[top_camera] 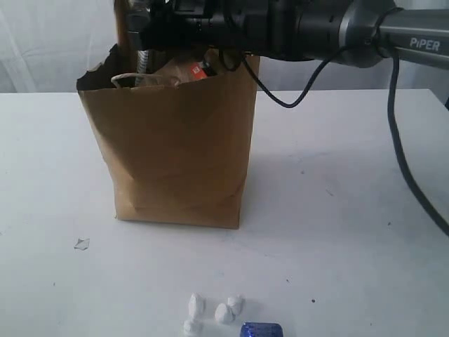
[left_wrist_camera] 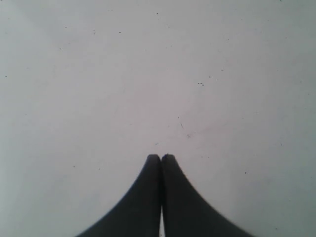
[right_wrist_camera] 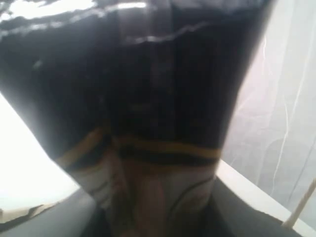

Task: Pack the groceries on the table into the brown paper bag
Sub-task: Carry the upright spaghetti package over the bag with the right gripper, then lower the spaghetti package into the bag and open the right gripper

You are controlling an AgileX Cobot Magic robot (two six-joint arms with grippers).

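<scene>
The brown paper bag (top_camera: pixel 175 154) stands upright on the table (top_camera: pixel 337 210), its torn rim open. An orange-labelled pack (top_camera: pixel 198 69) and a twine handle (top_camera: pixel 140 77) show inside. My right gripper (top_camera: pixel 151 24) reaches across just above the bag's mouth. In the right wrist view this gripper (right_wrist_camera: pixel 153 217) is shut on a dark glossy pack with yellow bands (right_wrist_camera: pixel 148 98), which looks like the brown pouch. It fills most of that view. My left gripper (left_wrist_camera: pixel 161 157) is shut and empty over bare table (left_wrist_camera: pixel 148 74). It does not show in the exterior view.
Four small white lumps (top_camera: pixel 224 309) and a small shiny blue object (top_camera: pixel 262 330) lie near the table's front edge. A paper scrap (top_camera: pixel 82 243) lies front left of the bag. The right arm's black cable (top_camera: pixel 403 154) hangs down on the right.
</scene>
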